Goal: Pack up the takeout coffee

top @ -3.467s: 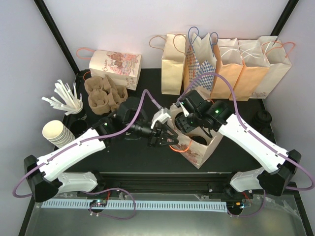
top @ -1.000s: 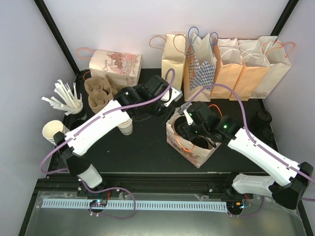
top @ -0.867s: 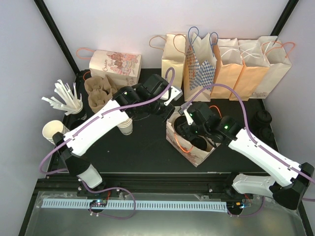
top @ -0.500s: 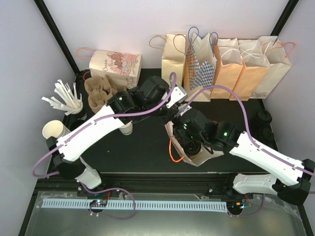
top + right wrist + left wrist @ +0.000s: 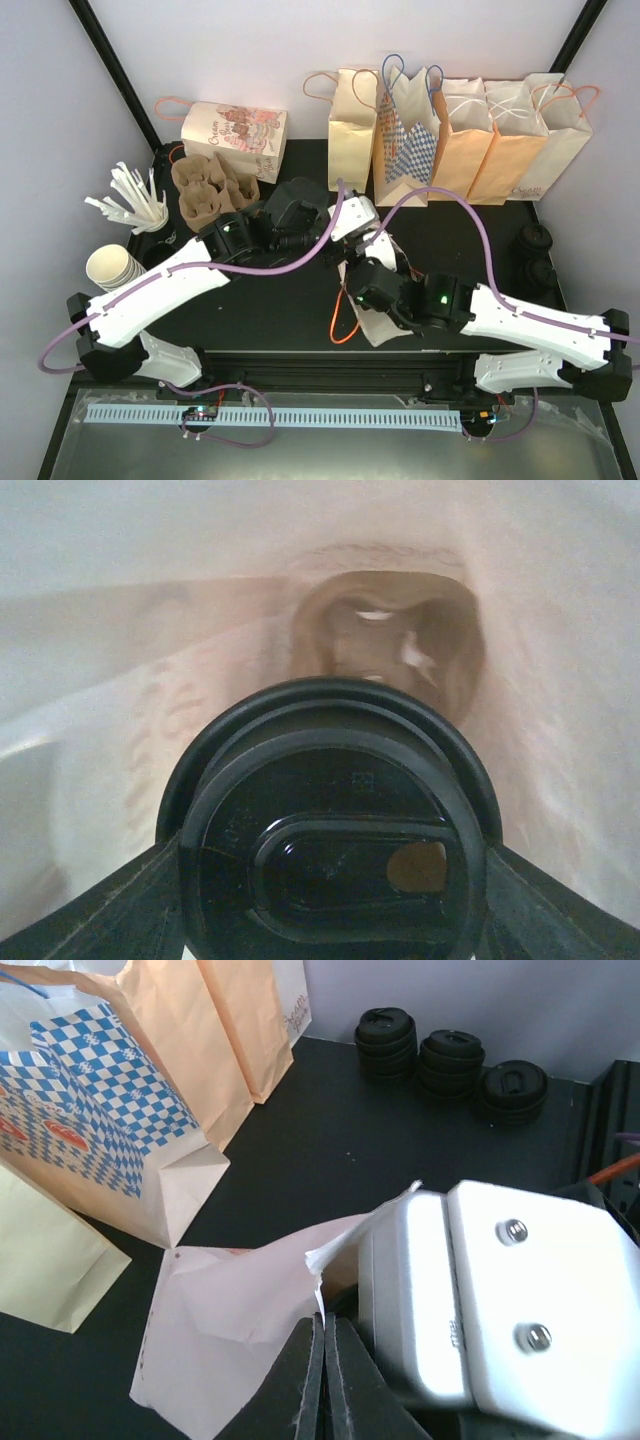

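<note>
back-row bags point(image 5: 510, 135), stacked lids point(image 5: 451, 1060), straws point(image 5: 130, 198)

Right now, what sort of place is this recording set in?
Most likely a mock café takeout counter on a robot test bench: a row of paper bags stands at the back, with cardboard cup carriers, stacked paper cups and stacks of black lids around the black tabletop.

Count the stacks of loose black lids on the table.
3, side by side in the upper right of the left wrist view: left stack, middle stack, right stack. The arms and bags may hide others elsewhere.
</note>
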Action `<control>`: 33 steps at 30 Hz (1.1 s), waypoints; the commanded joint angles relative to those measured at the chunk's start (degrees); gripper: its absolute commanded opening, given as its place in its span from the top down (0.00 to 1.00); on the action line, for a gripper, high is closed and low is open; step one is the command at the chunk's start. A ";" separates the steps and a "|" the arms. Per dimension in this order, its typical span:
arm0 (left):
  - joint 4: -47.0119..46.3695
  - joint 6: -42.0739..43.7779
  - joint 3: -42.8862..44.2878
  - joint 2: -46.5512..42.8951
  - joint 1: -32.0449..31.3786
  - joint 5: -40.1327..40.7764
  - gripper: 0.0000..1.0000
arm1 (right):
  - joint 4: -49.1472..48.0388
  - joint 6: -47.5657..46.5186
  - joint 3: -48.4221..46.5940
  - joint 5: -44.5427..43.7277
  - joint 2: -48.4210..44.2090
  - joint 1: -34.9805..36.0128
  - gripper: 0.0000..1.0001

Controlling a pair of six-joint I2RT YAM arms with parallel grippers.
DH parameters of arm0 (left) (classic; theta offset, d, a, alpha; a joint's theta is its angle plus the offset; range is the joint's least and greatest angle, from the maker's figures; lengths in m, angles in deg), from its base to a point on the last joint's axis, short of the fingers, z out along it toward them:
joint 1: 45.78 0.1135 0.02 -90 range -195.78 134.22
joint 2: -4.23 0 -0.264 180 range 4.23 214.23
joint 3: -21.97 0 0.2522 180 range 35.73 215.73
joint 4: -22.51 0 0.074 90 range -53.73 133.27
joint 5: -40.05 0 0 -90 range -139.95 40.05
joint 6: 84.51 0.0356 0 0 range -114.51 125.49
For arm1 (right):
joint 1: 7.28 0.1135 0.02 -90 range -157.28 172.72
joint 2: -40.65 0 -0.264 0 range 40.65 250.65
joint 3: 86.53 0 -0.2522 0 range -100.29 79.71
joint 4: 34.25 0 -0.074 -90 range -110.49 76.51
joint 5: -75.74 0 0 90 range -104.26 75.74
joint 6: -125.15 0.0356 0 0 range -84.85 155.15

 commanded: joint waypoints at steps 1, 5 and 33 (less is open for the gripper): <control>-7.62 1.59 -4.36 -4.33 -1.55 -1.17 0.98 | -3.04 5.44 4.32 -12.80 -1.97 1.89 0.65; -8.98 1.33 -7.28 -5.96 -1.58 0.18 0.99 | -11.82 0.88 8.80 -15.91 -5.68 2.55 0.65; -11.18 -0.15 -18.23 -12.70 -1.58 1.71 0.99 | -35.33 -8.01 19.83 -12.54 -6.44 -2.22 0.61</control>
